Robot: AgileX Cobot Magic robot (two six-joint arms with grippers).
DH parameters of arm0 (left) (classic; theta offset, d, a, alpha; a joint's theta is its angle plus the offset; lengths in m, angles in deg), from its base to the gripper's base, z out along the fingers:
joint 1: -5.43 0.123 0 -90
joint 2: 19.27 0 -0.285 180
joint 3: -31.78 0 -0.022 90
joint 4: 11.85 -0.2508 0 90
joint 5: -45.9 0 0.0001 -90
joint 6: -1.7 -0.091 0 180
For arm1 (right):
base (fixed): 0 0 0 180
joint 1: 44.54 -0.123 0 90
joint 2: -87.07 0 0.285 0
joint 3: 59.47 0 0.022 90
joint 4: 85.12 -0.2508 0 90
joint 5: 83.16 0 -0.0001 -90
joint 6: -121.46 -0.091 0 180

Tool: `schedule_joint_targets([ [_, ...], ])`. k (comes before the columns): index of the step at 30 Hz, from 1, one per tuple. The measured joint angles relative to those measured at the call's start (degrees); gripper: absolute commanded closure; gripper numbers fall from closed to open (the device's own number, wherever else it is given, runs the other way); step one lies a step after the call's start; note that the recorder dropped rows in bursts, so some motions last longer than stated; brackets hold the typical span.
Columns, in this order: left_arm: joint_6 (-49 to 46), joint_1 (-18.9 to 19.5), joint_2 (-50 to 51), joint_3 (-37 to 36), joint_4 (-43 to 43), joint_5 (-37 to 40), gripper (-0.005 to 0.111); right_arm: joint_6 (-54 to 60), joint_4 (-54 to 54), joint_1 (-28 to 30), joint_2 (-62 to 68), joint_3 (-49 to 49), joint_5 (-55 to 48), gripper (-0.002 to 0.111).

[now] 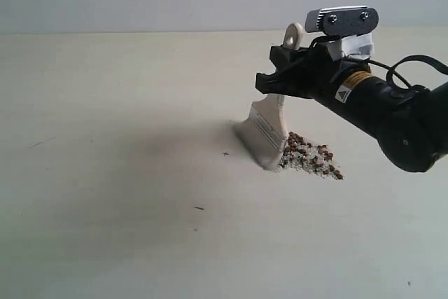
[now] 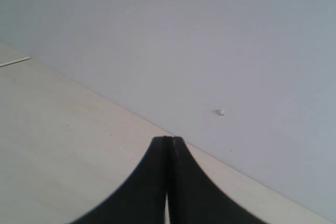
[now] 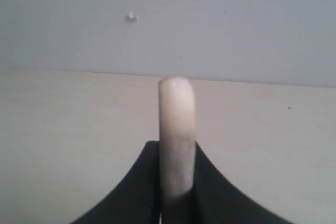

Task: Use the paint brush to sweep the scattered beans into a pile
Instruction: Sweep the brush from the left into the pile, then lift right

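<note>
- The pale beige tabletop was flat, smooth and matte. A few small dark marks lay well apart from the work.
- Your right gripper, black and hard-shelled, was clamped on the handle of the wide flat paint brush. It held the brush tilted, with the bristle tips down on the table.
- Your left gripper was fully closed on nothing, jaws meeting. It faced the grey wall and was out of the exterior view.
- The brush showed a rounded cream handle with a hole at its end, a pale metal ferrule and soft whitish bristles.
- The tiny round reddish-brown beans, mixed with finer whitish crumbs, lay in a low heap touching the right side of the bristles.
- I judged the sweep to be in its closing stage, with the pile largely formed.
- Your next move would call for a light stroke drawing in the pile's trailing right edge. These loose pellets would likely roll under a hard push.
</note>
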Motion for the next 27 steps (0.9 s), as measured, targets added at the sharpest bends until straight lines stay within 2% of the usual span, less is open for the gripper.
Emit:
schedule_joint_targets([
  [14, 0.0, 0.0, 0.0, 0.0, 0.0, 0.0, 0.107, -1.2, 0.4, 0.0, -17.7, 0.5, -13.1, 0.108],
  [19, 0.0, 0.0, 0.0, 0.0, 0.0, 0.0, 0.107, 7.7, -14.3, 0.0, -23.5, 6.7, -10.1, 0.108],
  [23, 0.0, 0.0, 0.0, 0.0, 0.0, 0.0, 0.107, 14.6, -29.1, 0.0, -25.2, 15.9, 0.2, 0.108],
  [27, 0.0, 0.0, 0.0, 0.0, 0.0, 0.0, 0.107, 16.1, -36.5, 0.0, -25.3, 22.1, 8.5, 0.108],
])
